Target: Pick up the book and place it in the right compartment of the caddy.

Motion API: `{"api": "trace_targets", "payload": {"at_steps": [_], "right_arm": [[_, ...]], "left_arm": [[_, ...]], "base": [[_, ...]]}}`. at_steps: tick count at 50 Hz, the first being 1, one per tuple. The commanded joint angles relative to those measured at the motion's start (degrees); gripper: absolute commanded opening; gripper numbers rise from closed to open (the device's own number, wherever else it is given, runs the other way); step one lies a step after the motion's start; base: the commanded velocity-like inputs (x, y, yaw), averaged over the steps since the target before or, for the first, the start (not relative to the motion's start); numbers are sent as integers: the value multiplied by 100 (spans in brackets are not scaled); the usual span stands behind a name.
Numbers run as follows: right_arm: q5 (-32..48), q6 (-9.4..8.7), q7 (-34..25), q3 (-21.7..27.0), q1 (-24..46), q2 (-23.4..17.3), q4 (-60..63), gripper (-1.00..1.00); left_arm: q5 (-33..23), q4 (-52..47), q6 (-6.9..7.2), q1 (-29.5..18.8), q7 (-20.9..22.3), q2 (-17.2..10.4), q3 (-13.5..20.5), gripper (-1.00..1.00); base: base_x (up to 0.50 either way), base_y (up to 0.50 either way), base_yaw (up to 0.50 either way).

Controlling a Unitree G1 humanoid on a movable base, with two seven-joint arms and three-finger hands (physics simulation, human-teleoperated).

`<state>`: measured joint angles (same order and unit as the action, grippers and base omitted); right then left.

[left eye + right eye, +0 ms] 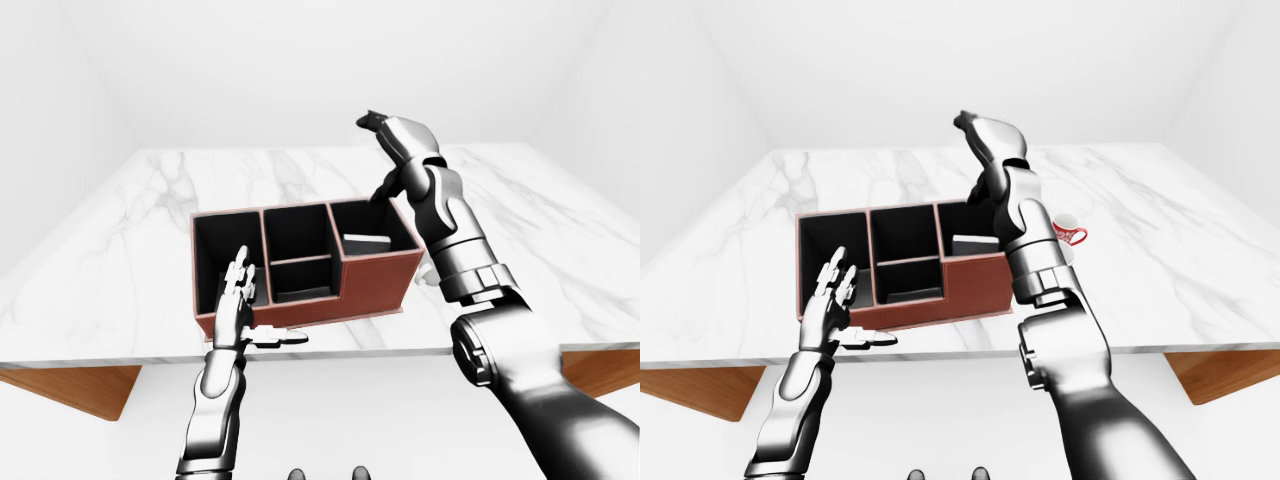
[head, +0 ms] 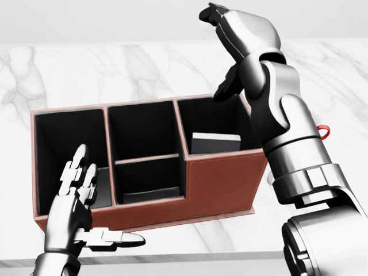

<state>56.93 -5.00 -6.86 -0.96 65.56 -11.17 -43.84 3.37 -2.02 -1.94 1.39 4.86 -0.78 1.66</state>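
Note:
The reddish-brown caddy with dark compartments stands on the white marble table. The book, dark with a pale edge, lies inside the caddy's right compartment. My right hand is raised above and beyond that compartment, fingers curled loosely, holding nothing. My left hand is open with fingers spread, at the caddy's lower left corner in the head view, thumb pointing right along the caddy's near wall.
A white cup with red trim stands on the table to the right of the caddy, mostly hidden behind my right forearm. The table's near edge runs just below the caddy, with a wooden underside.

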Motion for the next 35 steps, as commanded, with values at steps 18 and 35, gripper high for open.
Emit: {"api": "trace_targets", "payload": {"at_steps": [18, 35], "right_arm": [[-244, 0, 5, 43, 57, -36, 132, 100], [-208, 0, -615, 305, -1145, -186, 2477, 100]], "left_arm": [[-3, 43, -58, -9, -2, 0, -1, 100], [5, -19, -30, 15, 5, 3, 2, 100]], "base": [[0, 0, 0], [0, 0, 0]]}}
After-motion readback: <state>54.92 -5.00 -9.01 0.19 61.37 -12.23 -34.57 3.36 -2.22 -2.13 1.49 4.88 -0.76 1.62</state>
